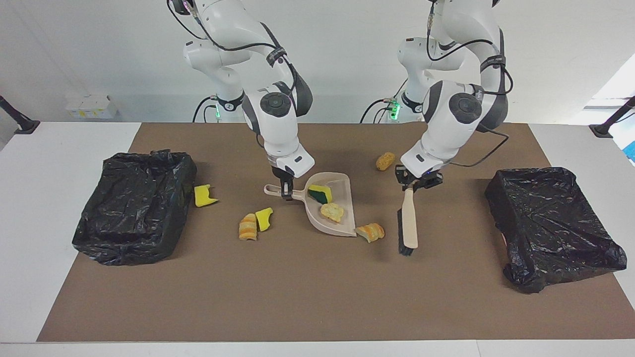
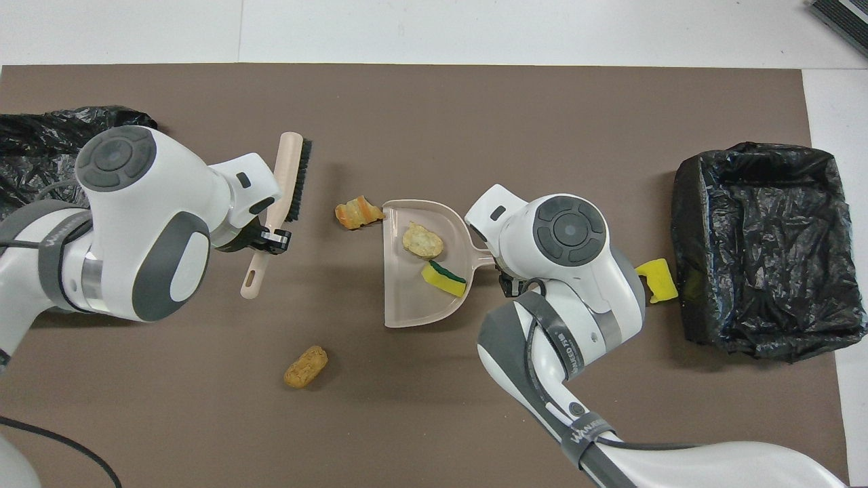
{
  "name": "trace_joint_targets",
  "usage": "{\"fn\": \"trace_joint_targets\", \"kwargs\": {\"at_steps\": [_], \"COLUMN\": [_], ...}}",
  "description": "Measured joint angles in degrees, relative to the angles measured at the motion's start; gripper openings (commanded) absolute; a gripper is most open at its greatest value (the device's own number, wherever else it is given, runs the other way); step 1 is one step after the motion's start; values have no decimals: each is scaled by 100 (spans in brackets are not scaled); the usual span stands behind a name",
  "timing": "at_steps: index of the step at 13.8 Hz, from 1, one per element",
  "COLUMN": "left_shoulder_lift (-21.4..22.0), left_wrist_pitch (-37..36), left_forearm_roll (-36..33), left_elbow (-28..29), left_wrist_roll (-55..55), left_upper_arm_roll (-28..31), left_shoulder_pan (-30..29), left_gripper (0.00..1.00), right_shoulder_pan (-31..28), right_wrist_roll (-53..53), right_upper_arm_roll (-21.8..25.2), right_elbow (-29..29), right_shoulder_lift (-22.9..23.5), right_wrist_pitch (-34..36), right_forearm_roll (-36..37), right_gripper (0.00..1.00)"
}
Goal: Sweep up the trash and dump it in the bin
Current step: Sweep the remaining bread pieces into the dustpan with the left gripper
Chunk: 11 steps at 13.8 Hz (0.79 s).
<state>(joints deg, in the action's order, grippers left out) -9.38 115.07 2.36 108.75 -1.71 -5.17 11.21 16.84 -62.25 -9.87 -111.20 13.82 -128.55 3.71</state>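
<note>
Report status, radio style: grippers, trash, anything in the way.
Left gripper shut on brush; right gripper shut on dustpan handle. Two scraps in pan, croissant at its lip. No obstruction.

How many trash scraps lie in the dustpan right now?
2: a pale bread chunk near the dustpan's open edge, and a yellow-green sponge piece deeper in, toward its handle. None looks hidden.

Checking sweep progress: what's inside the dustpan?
Two scraps lie in the dustpan: a yellow-green sponge piece and a pale bread chunk. Nothing covers its tray; anything beneath those pieces is hidden.
</note>
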Motion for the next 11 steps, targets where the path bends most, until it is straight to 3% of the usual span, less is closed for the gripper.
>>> {"fn": "trace_joint_targets", "kwargs": {"at_steps": [6,11], "left_shoulder_lift": [-437,-252], "left_wrist_pitch": [-60,-109], "left_forearm_roll": [-613,-638], "left_elbow": [-14,391], "left_wrist_roll": [-1149,-1215], "left_upper_arm_roll": [-67,-197], "left_shoulder_pan": [-246,344], "left_gripper": [0,0], "right_shoulder_pan": [0,0], "right_wrist_roll": [0,0], "right_upper_arm_roll": [0,0], "right_elbow": [0,0], "right_shoulder_lift": [1,2], "right_wrist_pitch": [-1,-2], "right_forearm_roll": [0,0], "right_gripper": [0,0]}}
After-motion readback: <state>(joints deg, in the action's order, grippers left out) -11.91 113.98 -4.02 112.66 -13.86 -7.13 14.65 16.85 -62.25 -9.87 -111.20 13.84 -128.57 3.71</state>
